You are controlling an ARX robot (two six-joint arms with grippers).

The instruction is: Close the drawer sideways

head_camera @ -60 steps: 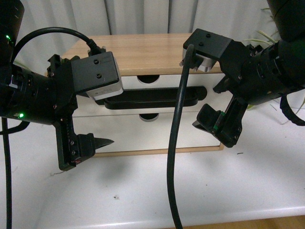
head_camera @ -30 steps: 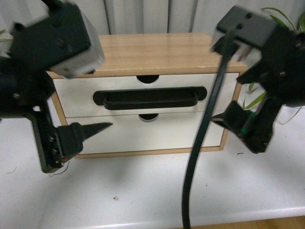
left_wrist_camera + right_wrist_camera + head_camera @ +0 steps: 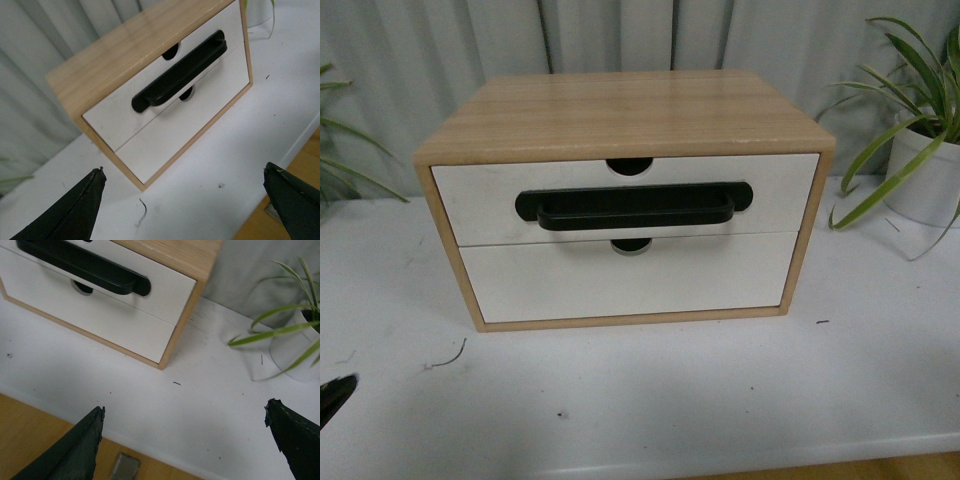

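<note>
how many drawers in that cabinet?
2. The drawer with the black bar handle is on top; the plain white drawer sits directly beneath it. No others visible.

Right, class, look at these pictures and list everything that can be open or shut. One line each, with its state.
Top drawer: shut, front level with the wooden frame.
Bottom drawer: shut, front level with the frame.
Left gripper: open, fingers wide apart, holding nothing.
Right gripper: open, fingers wide apart, holding nothing.
</note>
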